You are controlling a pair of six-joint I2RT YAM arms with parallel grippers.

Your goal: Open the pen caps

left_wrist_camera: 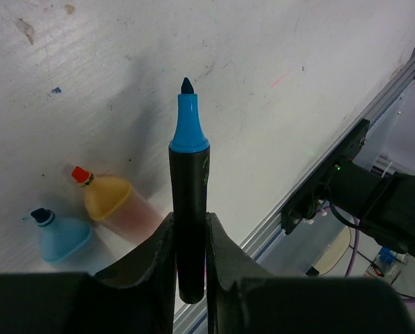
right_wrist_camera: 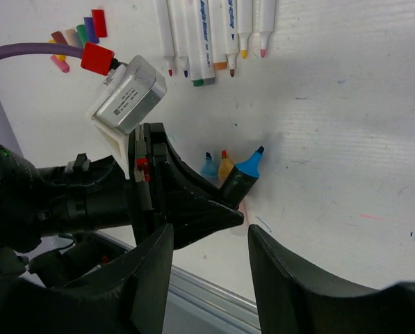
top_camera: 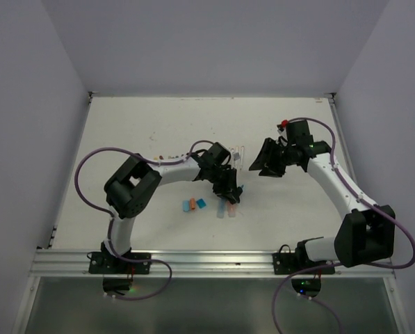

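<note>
Left gripper clenches a dark marker, its blue tip bared, while the right gripper gapes, seemingly empty; loose pen caps lie on the far side of the left arm, probably light, stiff, slick plastic, best pinched across their sides.

The table is matt white, scuffed and flecked with ink, edged below by a ribbed bare-metal rail. The pen has a smooth, faintly glossy dark plastic barrel and a blue plastic collar. The left gripper is matt black plastic, and the caps at upper left look like smooth plastic.
</note>
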